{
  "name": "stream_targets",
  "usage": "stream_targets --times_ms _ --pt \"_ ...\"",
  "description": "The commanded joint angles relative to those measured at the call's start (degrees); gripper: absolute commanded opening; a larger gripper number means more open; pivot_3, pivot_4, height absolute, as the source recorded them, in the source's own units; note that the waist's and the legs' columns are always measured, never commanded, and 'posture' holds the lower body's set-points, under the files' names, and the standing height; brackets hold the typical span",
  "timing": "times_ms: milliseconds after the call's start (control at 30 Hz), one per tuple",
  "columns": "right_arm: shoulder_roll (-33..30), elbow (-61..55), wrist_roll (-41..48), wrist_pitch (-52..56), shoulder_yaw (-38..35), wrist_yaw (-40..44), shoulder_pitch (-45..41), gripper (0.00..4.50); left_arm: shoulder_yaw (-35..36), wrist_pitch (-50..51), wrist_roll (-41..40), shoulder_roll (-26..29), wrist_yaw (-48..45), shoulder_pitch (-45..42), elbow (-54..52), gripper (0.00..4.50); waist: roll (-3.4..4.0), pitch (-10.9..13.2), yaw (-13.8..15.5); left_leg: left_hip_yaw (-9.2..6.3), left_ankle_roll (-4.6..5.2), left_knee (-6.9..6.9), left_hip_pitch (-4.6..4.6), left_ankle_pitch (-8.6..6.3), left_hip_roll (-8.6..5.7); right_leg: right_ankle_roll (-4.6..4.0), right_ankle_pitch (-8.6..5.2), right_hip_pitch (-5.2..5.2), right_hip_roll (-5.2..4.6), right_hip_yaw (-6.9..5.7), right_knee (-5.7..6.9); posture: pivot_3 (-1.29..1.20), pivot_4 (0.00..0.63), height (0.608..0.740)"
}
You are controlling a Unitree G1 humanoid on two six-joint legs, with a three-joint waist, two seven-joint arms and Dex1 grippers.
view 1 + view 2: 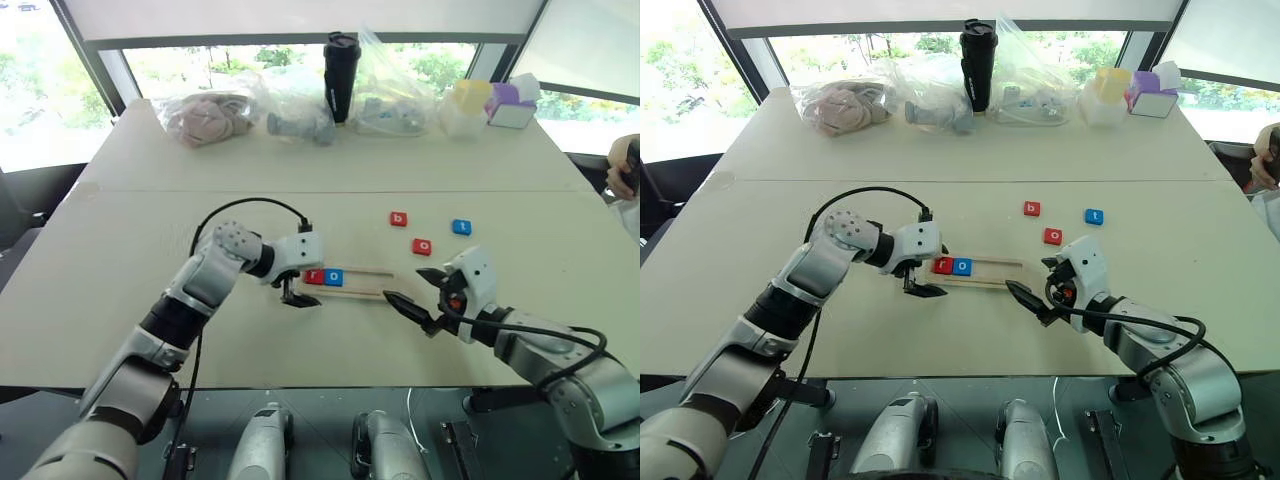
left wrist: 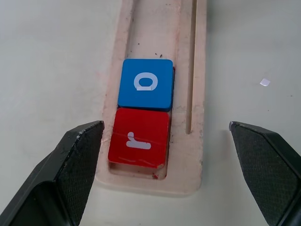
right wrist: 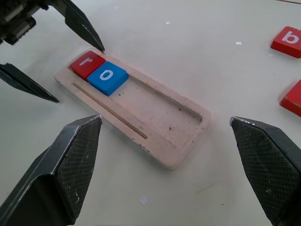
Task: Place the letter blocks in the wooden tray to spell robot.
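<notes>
The wooden tray [image 1: 366,283] lies mid-table. At its left end sit a red r block [image 1: 314,276] and, touching it, a blue o block [image 1: 334,277]; the rest of the groove is bare. In the left wrist view my left gripper [image 2: 164,127] is open, its fingers straddling the tray's r end [image 2: 197,160] without touching the blocks. My right gripper [image 1: 404,284] hangs open just off the tray's right end, holding nothing. Loose on the table beyond the tray lie a red b block [image 1: 399,218], a red o block [image 1: 422,246] and a blue t block [image 1: 461,227].
Along the table's far edge stand plastic bags of items [image 1: 205,115], a black tumbler [image 1: 341,75], a yellow-lidded container [image 1: 468,105] and a tissue box [image 1: 513,105]. A person's hand [image 1: 625,170] shows at the right edge.
</notes>
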Motion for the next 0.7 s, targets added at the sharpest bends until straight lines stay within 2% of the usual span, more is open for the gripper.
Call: stream_targets --times_ms 33,133,200,300,367,500,700 --pt "-1.36 -0.63 2.35 -0.19 -2.83 2.30 -1.36 4.50 8.23 0.77 -6.89 3.24 -1.64 -4.38 -0.74 4.48 0.00 0.01 -0.01 0.00 0.00 0.00 -0.01 0.00 0.00 0.00 0.00 -0.01 0.00 0.00 0.00 0.00 0.150 0.740" --pt "-2.24 -1.32 6.51 1.02 -4.99 5.20 -2.58 4.50 14.91 3.70 -13.24 5.47 -1.44 -4.87 -1.63 4.48 0.02 0.01 -0.17 -0.01 0.00 -0.01 0.00 0.00 0.01 0.00 0.00 -0.02 0.01 0.00 0.00 0.00 0.150 0.740" --pt "-1.80 0.33 6.02 0.61 -5.06 3.81 -6.40 4.50 21.30 3.56 -17.15 4.88 2.97 -3.01 -2.73 4.48 0.04 0.01 -0.29 -0.03 0.00 -0.03 0.03 0.00 0.02 0.04 0.02 -0.02 0.01 0.03 0.00 0.00 0.150 0.740" --pt "-1.12 7.44 -0.98 -0.57 -2.16 -2.01 -14.24 4.50 28.21 6.94 -19.62 3.08 12.44 1.15 -6.60 4.48 0.04 0.02 -0.64 -0.02 0.00 0.01 0.05 0.01 0.00 0.17 0.11 -0.01 0.00 0.09 0.06 0.00 0.150 0.740" --pt "1.50 15.43 -5.45 0.57 -0.76 -8.43 -21.02 4.50 31.29 15.83 -24.47 2.80 14.77 3.67 -9.85 4.48 -0.03 0.04 -1.10 0.08 -0.02 0.05 0.10 0.02 -0.01 0.17 0.10 0.02 0.00 0.10 0.16 0.00 0.150 0.740" --pt "7.37 31.14 -10.97 1.65 2.50 -14.17 -32.54 4.50 31.85 18.81 -27.49 3.02 18.20 12.07 -19.89 4.48 -0.03 0.05 -1.65 0.07 -0.08 0.05 0.09 0.06 -0.03 0.07 0.22 -0.05 0.00 0.11 0.38 0.00 0.150 0.740" --pt "14.60 56.62 -17.80 -6.28 4.42 -16.63 -46.36 4.50 27.64 16.57 -26.32 5.94 20.13 21.55 -27.27 4.48 0.01 0.06 -2.05 0.09 -0.12 -0.03 0.08 0.09 -0.03 0.07 0.20 -0.19 0.07 0.14 0.57 0.00 0.150 0.740"
